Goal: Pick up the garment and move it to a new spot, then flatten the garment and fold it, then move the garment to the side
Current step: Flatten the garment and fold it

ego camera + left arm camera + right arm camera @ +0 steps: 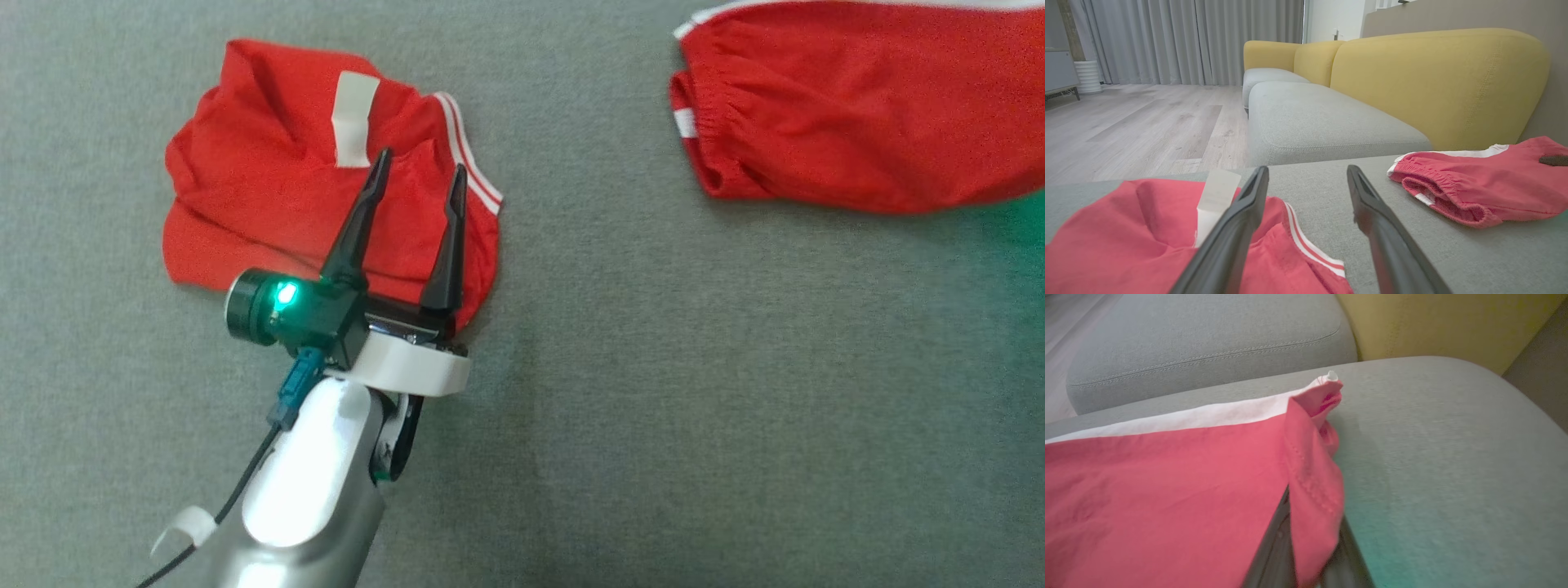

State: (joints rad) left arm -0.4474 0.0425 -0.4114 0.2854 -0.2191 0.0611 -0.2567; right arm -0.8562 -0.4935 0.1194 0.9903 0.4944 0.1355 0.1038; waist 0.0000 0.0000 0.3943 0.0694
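- A grey woven seat cushion (653,408) carried everything; its weave was plain and even.
- A crumpled red garment (269,188) with white-striped trim lay bunched on the left part of that cushion, a white label (355,114) showing on top.
- The left end effector (421,160) hung over this garment's right edge with its two dark fingers spread apart and nothing between them; a green light (284,296) glowed at its wrist.
- A second red garment (857,106), with an elastic waistband and a white edge, lay well apart at the far right.
- In the right wrist view, the right end effector (1310,559) was closed on a folded hem of that second garment, the cloth draped over its fingers (1274,555).
- A faint green tint lay on the cushion beside it.
- Beyond the cushion stood a yellow backrest (1433,81) and another grey seat cushion (1323,122).
- The room had a pale wood floor (1147,122), long grey curtains (1188,41) and a white ribbed container (1088,77) by the wall.
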